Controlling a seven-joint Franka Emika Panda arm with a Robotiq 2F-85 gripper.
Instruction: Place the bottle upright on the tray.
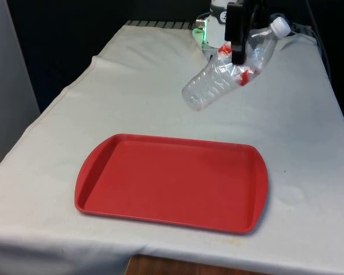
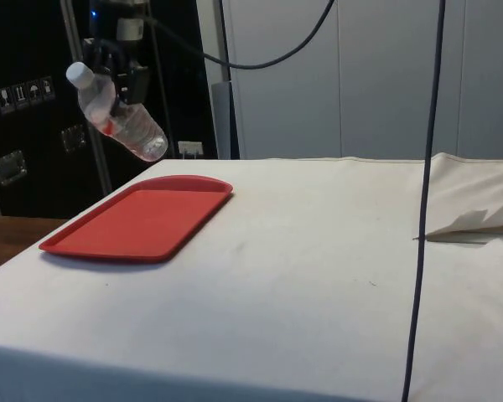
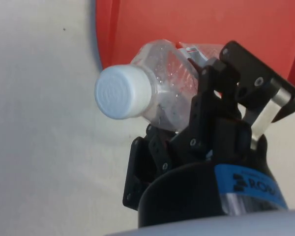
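We find little to read here. On the blue band (image 3: 253,186) wrapped round the black body of the claw (image 3: 206,123), we make out dark capitals beginning "RO" after a small logo mark; the rest runs out of sight. On the dark cabinet behind the red tray (image 2: 142,219), a row of small white handling-symbol stickers (image 2: 23,94) shows pictograms, too small for us to read. The bottle's red label (image 1: 243,74) is crumpled and gives no legible word.

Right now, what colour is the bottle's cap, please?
White cap, clearest in the wrist view.
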